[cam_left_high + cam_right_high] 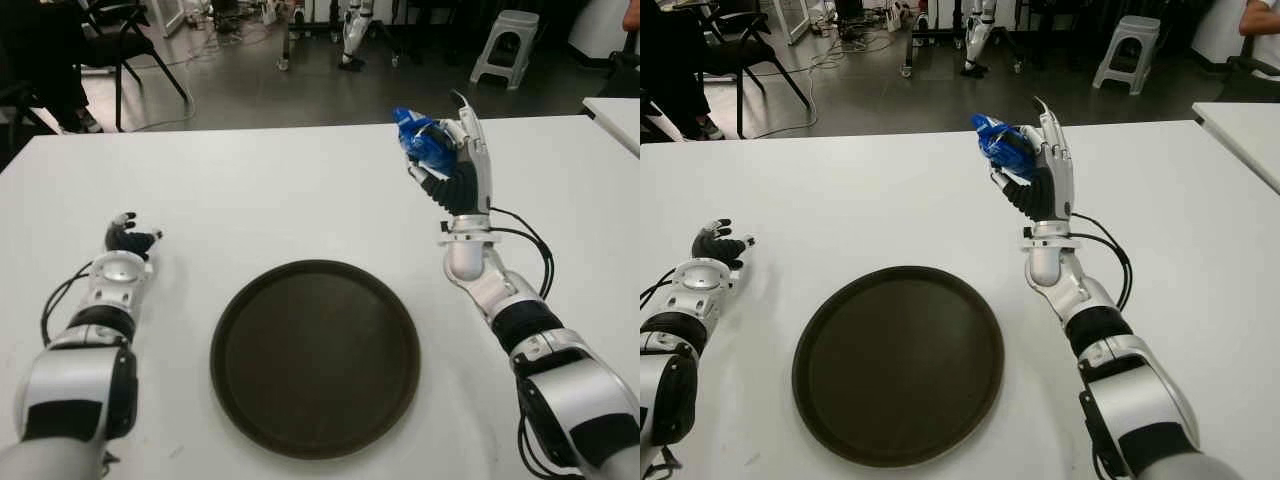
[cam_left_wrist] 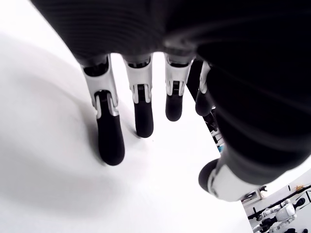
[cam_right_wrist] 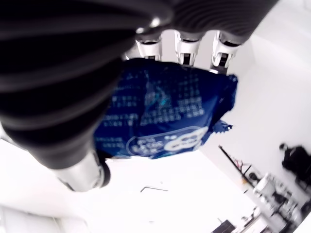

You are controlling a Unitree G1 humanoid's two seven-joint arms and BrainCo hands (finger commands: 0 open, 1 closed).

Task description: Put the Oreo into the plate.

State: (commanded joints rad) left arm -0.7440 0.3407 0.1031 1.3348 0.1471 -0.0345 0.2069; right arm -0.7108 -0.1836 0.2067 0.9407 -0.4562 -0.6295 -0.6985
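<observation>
The blue Oreo packet (image 1: 418, 138) is held up in the air by my right hand (image 1: 450, 150), fingers curled round it, above the white table behind and to the right of the plate. In the right wrist view the blue packet (image 3: 165, 114) fills the palm. The dark round plate (image 1: 315, 355) lies flat near the table's front, with nothing on it. My left hand (image 1: 127, 240) shows left of the plate, fingers relaxed and holding nothing; its fingertips (image 2: 111, 145) are close to the table top.
The white table (image 1: 260, 190) spreads around the plate. Beyond its far edge are a dark floor, a chair (image 1: 125, 40) at the back left and a white stool (image 1: 505, 45) at the back right. Another white table (image 1: 618, 115) stands at the right edge.
</observation>
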